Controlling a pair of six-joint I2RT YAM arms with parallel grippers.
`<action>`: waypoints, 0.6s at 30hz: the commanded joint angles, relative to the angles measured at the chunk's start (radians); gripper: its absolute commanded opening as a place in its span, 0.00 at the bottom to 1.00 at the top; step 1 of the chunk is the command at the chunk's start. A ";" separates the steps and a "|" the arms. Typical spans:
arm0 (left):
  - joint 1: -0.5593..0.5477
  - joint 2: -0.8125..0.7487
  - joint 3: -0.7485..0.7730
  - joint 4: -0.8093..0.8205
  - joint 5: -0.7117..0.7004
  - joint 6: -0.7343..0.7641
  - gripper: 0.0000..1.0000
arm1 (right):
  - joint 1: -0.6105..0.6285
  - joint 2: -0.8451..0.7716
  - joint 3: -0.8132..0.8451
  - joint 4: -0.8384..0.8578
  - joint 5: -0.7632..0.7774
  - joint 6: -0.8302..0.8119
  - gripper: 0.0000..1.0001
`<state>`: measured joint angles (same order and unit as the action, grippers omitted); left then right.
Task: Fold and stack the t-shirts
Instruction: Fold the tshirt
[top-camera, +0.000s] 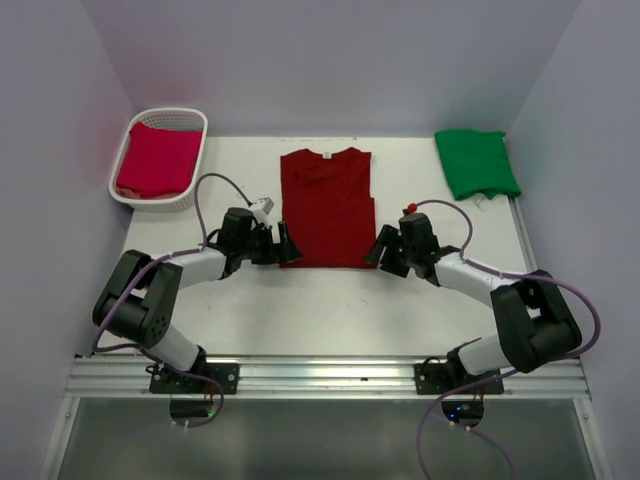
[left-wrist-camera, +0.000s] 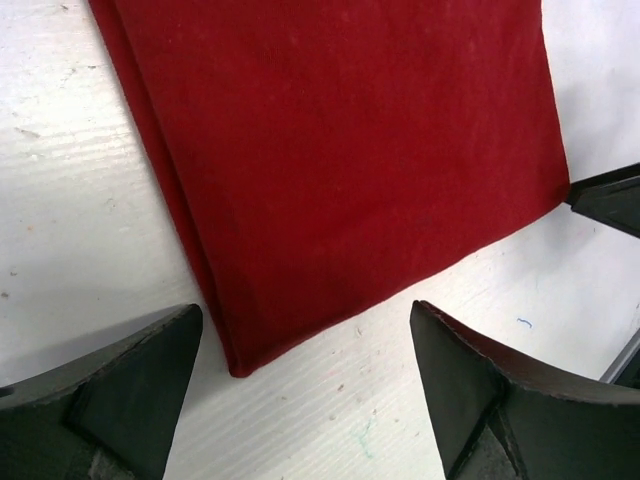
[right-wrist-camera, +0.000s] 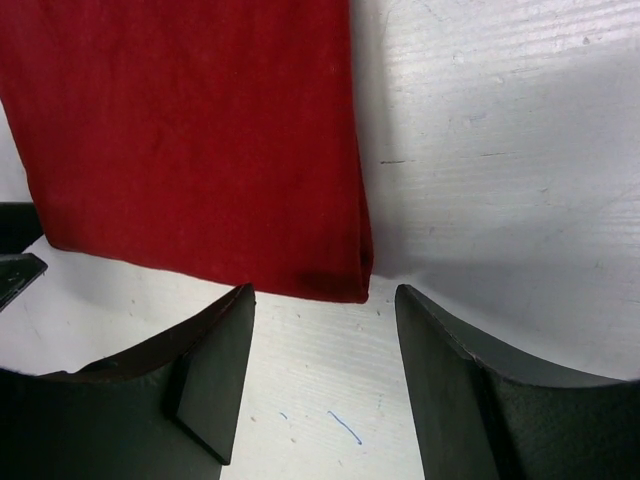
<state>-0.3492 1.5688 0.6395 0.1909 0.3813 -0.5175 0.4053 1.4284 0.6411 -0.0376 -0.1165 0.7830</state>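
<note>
We see the maroon t-shirt (top-camera: 326, 208) lying flat in the middle of the white tabletop (top-camera: 330, 310). Its sides are folded in to make a tall rectangle, with the collar toward the far edge and the hem toward the arms. The left tool (top-camera: 284, 243) sits low at the near left corner of that shirt, and the right tool (top-camera: 380, 248) sits low at the near right corner, so the two face each other across the hem. In the left wrist view the jaws stand wide apart. The folded corner of the cloth points down into the gap between them, with bare tabletop on either side and nothing pinched. In the right wrist view the jaws are also apart, though narrower. The other hem corner lies just ahead of the gap between the fingers (right-wrist-camera: 215, 350), and it is not gripped either. We cannot tell whether any fingertip touches the cloth. The green t-shirt (top-camera: 476, 163) rests folded at the far right corner of the tabletop, well apart from the maroon one. The crimson t-shirt (top-camera: 158, 160) lies inside the white lattice basket (top-camera: 160, 204) at the far left corner.
</note>
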 joint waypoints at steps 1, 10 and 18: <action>0.004 0.086 -0.018 -0.106 0.010 -0.015 0.88 | -0.005 0.021 -0.004 0.070 -0.022 0.021 0.62; 0.004 0.112 -0.027 -0.222 -0.024 0.002 0.70 | -0.008 0.073 -0.026 0.133 -0.002 0.021 0.55; 0.004 0.177 -0.038 -0.208 -0.044 0.008 0.57 | -0.010 0.150 -0.014 0.180 -0.015 0.001 0.17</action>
<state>-0.3408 1.6444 0.6670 0.2050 0.3969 -0.5316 0.3985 1.5513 0.6270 0.1192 -0.1310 0.7952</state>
